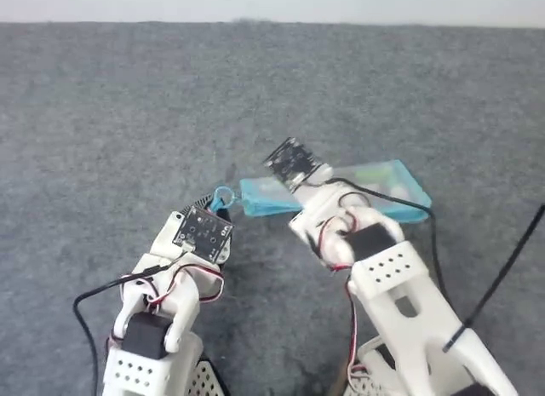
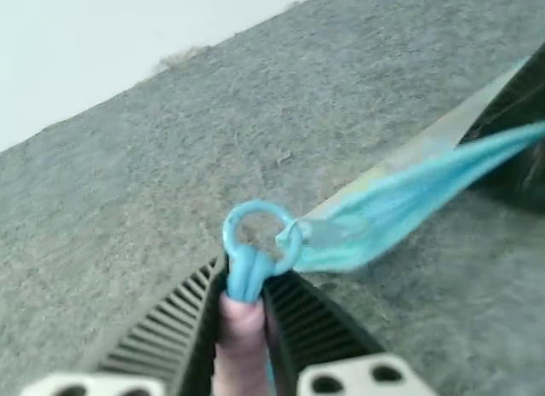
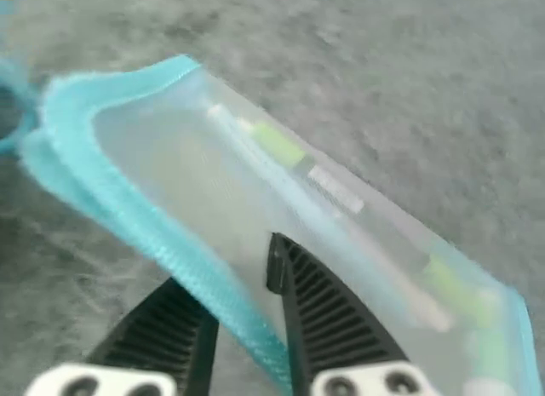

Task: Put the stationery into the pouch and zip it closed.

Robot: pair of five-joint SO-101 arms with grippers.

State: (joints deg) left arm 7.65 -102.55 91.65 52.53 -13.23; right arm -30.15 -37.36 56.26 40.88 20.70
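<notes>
A translucent pouch with a teal zip edge is held above the grey table right of centre. Inside it I see pens with green parts. My left gripper sits at the pouch's left end, shut on the blue zip pull ring, which sticks out past its fingertips. The pouch stretches away from that ring. My right gripper is closed on the pouch's teal edge, one finger on each side of it. From above, the right gripper is over the pouch's left half.
Grey carpet-like cloth covers the table up to a pale wall at the back. Black cables trail from the right arm at the right side, and one loops by the left arm's base.
</notes>
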